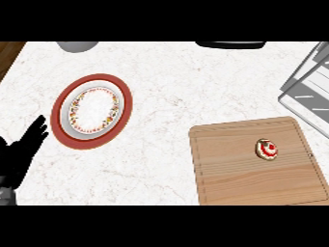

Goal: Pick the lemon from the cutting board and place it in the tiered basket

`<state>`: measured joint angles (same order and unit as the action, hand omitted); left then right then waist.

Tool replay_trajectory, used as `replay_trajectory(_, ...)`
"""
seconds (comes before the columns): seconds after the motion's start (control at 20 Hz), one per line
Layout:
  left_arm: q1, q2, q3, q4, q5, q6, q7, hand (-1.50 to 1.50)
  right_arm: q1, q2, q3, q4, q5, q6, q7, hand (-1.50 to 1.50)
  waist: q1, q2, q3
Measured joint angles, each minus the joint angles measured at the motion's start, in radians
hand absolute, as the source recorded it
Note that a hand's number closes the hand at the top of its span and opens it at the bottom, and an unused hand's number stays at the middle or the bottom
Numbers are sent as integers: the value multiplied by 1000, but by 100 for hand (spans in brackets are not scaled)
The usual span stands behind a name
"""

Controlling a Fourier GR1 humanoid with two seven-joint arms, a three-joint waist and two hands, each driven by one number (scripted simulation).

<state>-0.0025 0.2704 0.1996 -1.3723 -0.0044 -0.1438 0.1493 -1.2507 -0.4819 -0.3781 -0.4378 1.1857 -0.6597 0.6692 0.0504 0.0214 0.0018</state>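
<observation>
One left hand [14, 157] rests at the lower left of the frame, fingers straight and spread, holding nothing. At lower right, one cutting board [256, 161] carries a single small round item [267, 149], topped red and white. One plate [92, 110] lies at centre left and one basket [316, 91] at the right edge.

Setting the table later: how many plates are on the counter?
1: a red-rimmed plate at the counter's left, just beyond the resting left hand. None hidden, it seems.
</observation>
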Motion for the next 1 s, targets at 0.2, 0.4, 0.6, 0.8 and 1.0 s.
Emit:
replay_trajectory(0.2, -6, 5, 1, -8, 5, -8, 16, 0, -7, -70, -49, 62, -55, -13, -106, 150, 6, 2, 0)
replay_trajectory(0.4, -8, 3, -1, -6, 2, -7, 10, 0, 13, -158, 73, 148, 98, 101, -90, 150, 7, 5, -6)
replay_trajectory(0.6, -12, 2, -4, 0, -2, -8, 8, 0, -10, -218, 156, 203, 195, 205, -96, 150, 12, 3, -6)
replay_trajectory(0.8, -17, -2, -9, -5, -11, -2, 12, 0, -40, -266, 203, 244, 248, 293, -141, 150, 12, 3, -3)
replay_trajectory(1.0, -16, -5, -6, -5, -6, -4, 13, 0, -63, -297, 225, 271, 274, 347, -193, 150, 14, 3, -1)
